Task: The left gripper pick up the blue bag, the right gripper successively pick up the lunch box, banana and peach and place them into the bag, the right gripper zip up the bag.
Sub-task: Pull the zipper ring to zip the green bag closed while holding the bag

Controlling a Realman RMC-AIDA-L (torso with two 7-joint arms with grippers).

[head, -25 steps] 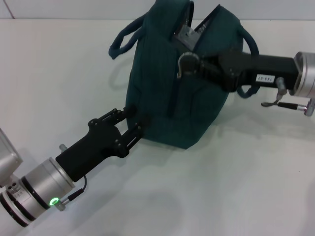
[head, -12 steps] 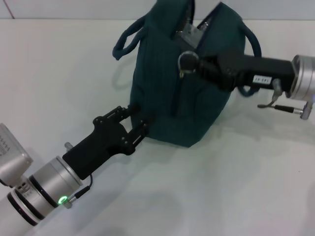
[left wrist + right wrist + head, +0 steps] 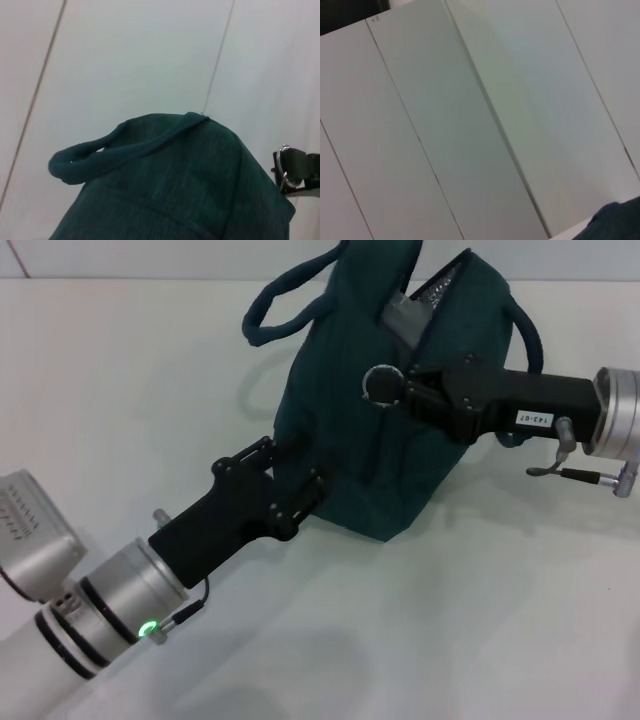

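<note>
The blue bag [image 3: 350, 440] stands upright on the white table [image 3: 500, 600], tilted a little, its top open. A grey lunch box [image 3: 405, 312] shows inside the opening. My left gripper [image 3: 290, 472] reaches in from the lower left and is part open at the bag's lower corner. My right gripper [image 3: 385, 388] comes in from the right, held clear in front of the bag, shut on the metal ring of the zipper pull [image 3: 381, 383]. The left wrist view shows the bag [image 3: 175, 185], one handle [image 3: 80, 160] and the ring [image 3: 284, 161]. Banana and peach are not in view.
The bag's two handles stick out, one to the left [image 3: 275, 315] and one at the right [image 3: 527, 335] behind my right arm. The right wrist view shows white wall panels and a corner of the bag [image 3: 615, 225].
The bag has shifted right and tilted, together with my left gripper, which pushed forward and right. My right gripper with the ring moved slightly lower.
</note>
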